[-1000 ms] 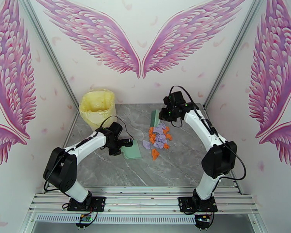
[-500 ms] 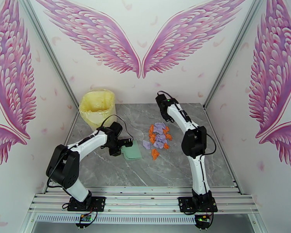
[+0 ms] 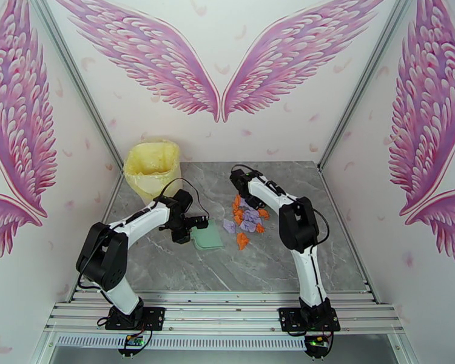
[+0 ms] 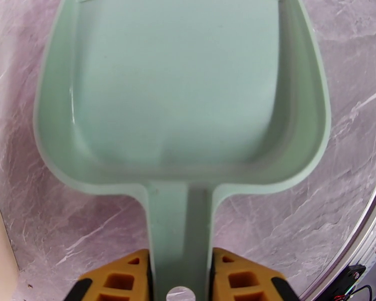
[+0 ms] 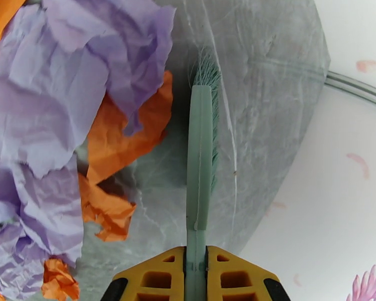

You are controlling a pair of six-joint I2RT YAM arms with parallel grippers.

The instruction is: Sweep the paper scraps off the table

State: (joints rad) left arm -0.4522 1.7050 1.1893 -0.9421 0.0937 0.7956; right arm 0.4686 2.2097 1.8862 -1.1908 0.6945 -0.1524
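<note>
The paper scraps lay heaped, orange and lavender together, mid-table. Just beside the heap's near-left side, apart from it, sat a green dustpan, the left gripper clamped on its handle. At the heap's far-left edge the right gripper pinched a green brush, bristles at the marble just beside the scraps, and farther left of the heap stood a yellow-lined bin.
</note>
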